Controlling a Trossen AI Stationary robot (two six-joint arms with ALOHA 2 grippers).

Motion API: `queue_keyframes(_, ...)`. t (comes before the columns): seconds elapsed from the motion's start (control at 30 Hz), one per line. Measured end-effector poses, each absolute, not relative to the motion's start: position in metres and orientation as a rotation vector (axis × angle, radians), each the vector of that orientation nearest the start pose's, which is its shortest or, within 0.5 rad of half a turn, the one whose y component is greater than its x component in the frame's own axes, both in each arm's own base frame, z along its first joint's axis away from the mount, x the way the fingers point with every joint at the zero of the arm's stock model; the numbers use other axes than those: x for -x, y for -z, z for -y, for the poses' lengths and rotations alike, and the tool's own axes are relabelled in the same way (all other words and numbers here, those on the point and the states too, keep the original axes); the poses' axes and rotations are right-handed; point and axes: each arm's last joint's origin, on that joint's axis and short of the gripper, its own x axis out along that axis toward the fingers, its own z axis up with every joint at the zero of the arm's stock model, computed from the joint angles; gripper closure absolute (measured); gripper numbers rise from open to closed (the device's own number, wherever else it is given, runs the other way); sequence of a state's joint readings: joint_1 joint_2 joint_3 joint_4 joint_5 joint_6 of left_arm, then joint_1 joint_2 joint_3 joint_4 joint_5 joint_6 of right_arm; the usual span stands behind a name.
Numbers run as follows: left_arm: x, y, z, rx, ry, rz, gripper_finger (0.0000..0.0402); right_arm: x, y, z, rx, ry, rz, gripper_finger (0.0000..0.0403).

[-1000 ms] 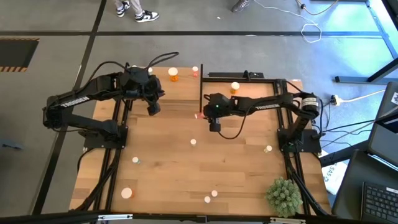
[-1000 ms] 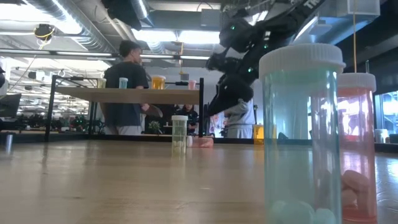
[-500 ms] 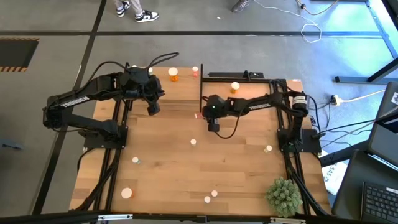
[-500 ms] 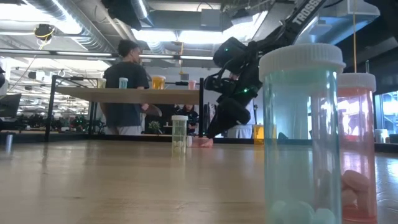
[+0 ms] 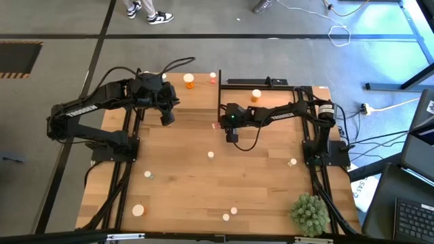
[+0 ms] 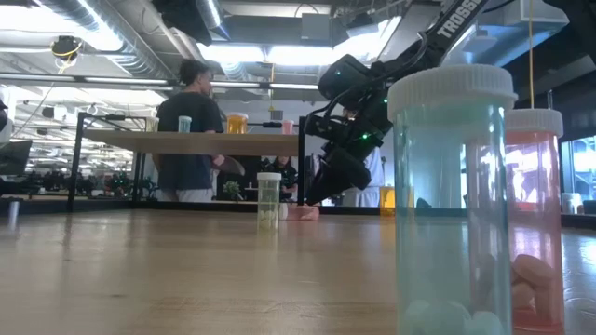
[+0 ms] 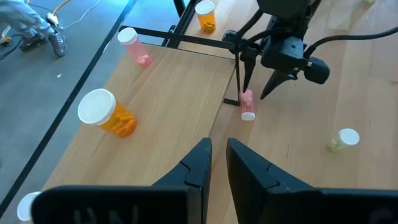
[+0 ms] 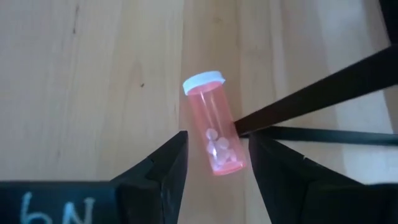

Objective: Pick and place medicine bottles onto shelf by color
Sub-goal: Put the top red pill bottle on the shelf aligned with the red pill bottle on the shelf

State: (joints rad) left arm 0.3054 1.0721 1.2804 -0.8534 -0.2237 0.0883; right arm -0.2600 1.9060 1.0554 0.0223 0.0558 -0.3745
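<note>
As the right tool (image 5: 231,136) had come lower over the last second, the high view showed it beside a shelf (image 5: 271,102) post. The left tool (image 5: 166,118) waited at 11 o'clock. In the low view, people stood behind the surface (image 6: 186,270). The left wrist view showed its own fingers (image 7: 198,163) nearly together, holding nothing. In the right wrist view, spread fingers (image 8: 163,168) flanked the lying pink bottle (image 8: 214,140), so I judged a grasp was near.
</note>
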Motion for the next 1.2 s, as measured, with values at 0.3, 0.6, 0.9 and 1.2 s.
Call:
queue_keyframes(0.3,-0.187,-0.387,-0.066,-0.056,-0.481,-0.673,0.0358,-0.366,-0.132,0.099,0.246,0.14,-0.883,0.023)
queue_keyframes(0.6,-0.187,-0.387,-0.066,-0.056,-0.481,-0.674,0.0358,-0.367,-0.12,0.1,0.221,0.145,-0.908,0.023)
queue_keyframes(0.9,-0.187,-0.387,-0.066,-0.056,-0.481,-0.674,0.0358,-0.368,-0.12,0.095,0.176,0.155,-0.903,0.023)
queue_keyframes(1.2,-0.187,-0.387,-0.066,-0.056,-0.481,-0.674,0.0358,-0.373,-0.123,0.086,0.053,0.196,-0.879,0.023)
